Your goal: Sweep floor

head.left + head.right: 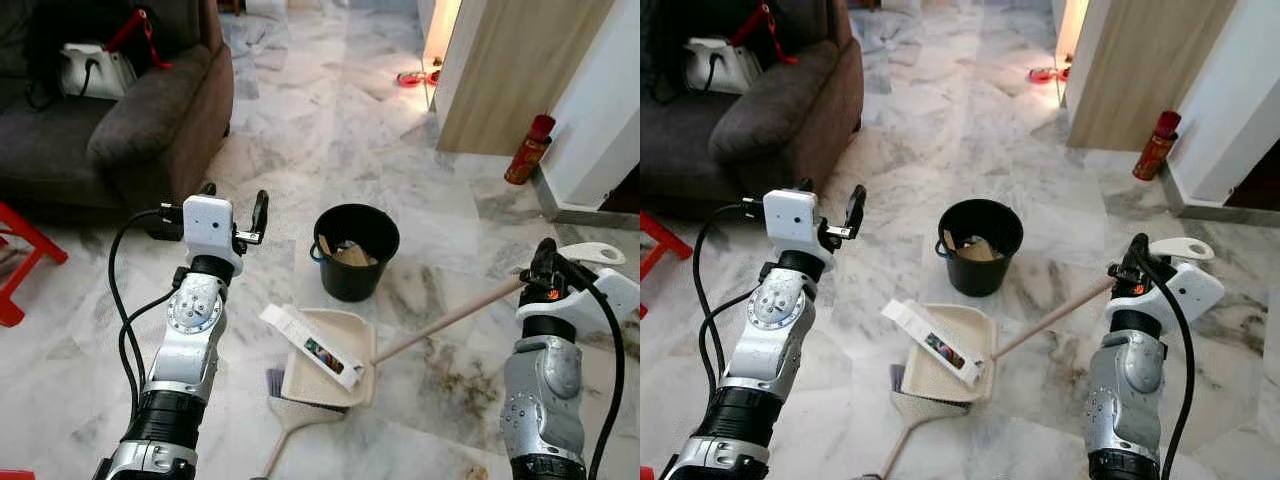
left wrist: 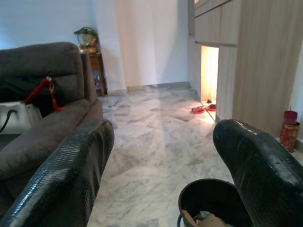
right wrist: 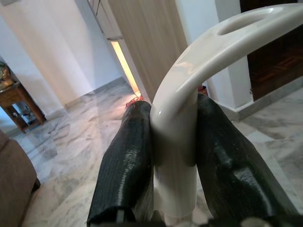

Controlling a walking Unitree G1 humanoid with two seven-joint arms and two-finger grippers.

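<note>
marble floor (image 1: 300,130); black bucket (image 1: 355,250), dustpan (image 1: 335,360), sofa (image 1: 120,120)

I see even, soft daylight on the marble floor (image 1: 300,130), which carries a faint sheen. A warm yellow glow spills from the doorway gap (image 1: 440,30), nearly blown out. The sofa (image 1: 120,120) sits dim. Head views are sharp; in both wrist views the close black fingers (image 2: 66,175) look soft

Floor (image 1: 330,110): grey-veined white marble, glossy. Sofa (image 1: 150,120): dark grey upholstery, stood at the robot's left. Partition (image 1: 520,70): light wood panel beside a white wall (image 1: 610,100), warm light glowing at its base. Small wooden side table (image 2: 97,71) stood behind the sofa against a white wall.
</note>
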